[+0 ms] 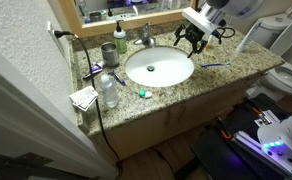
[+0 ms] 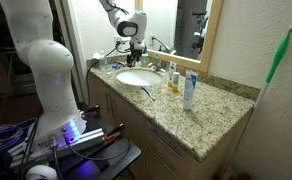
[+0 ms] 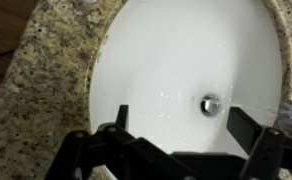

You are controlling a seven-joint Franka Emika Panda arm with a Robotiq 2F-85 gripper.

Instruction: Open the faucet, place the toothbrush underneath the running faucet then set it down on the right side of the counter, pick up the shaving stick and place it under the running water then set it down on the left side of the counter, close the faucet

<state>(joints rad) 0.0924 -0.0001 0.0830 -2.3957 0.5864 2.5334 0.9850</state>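
Note:
The chrome faucet [image 1: 146, 38] stands behind the oval white basin [image 1: 158, 68] in the granite counter [image 1: 236, 72]. The thin blue toothbrush [image 1: 216, 66] lies flat on the counter to the right of the basin, also seen by the basin's rim [image 2: 146, 93]. A small blue-purple item [image 1: 93, 70] at the basin's left may be the shaving stick; I cannot tell. My gripper [image 1: 193, 38] hangs over the back right of the basin, open and empty. In the wrist view the gripper [image 3: 184, 128] is spread above the wet basin floor, near the drain [image 3: 211, 104].
A silver cup [image 1: 107, 52], a soap bottle [image 1: 120, 38] and a clear plastic bottle [image 1: 108, 90] stand left of the basin. A small green item [image 1: 142, 93] lies at the front rim. A white tube [image 2: 189, 92] and an amber bottle [image 2: 172, 80] stand beside the mirror.

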